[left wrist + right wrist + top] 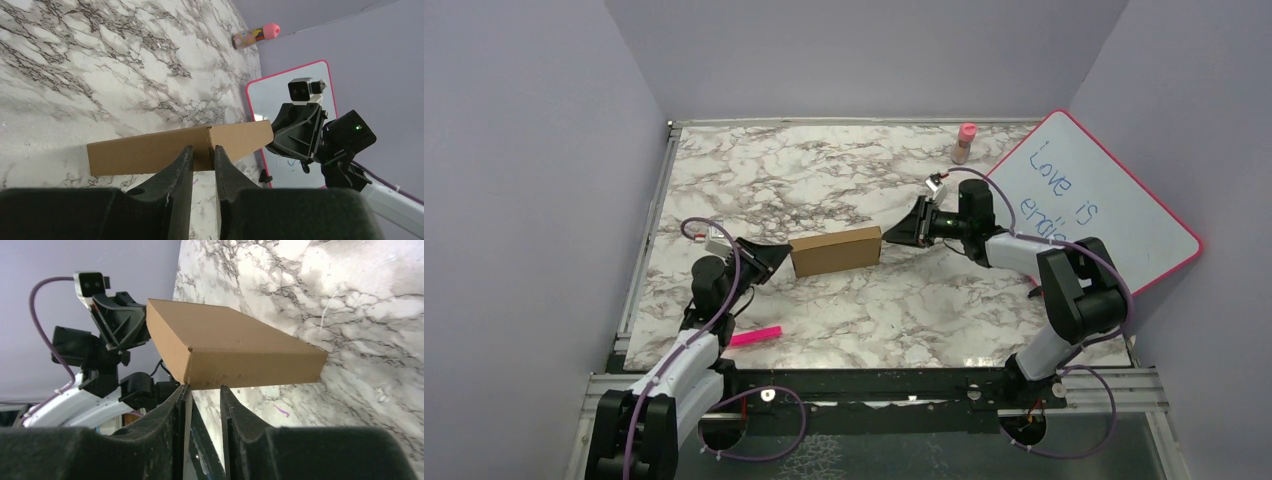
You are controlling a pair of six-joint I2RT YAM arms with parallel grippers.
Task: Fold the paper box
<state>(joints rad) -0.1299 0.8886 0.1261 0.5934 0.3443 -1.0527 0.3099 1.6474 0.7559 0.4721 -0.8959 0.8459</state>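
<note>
Seemingly at the last step, the closed paper box (835, 251) sits between left pincer (203, 149) and right pincer (202, 387), both narrowly parted, grip impossible to tell; next, open both pincers.

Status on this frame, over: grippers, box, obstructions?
At opposite ends of paper box: left gripper, right gripper, jaws narrow, grip unclear. Box folded shut. Apart from it: pink marker, bottle, whiteboard; nothing in the way.
</note>
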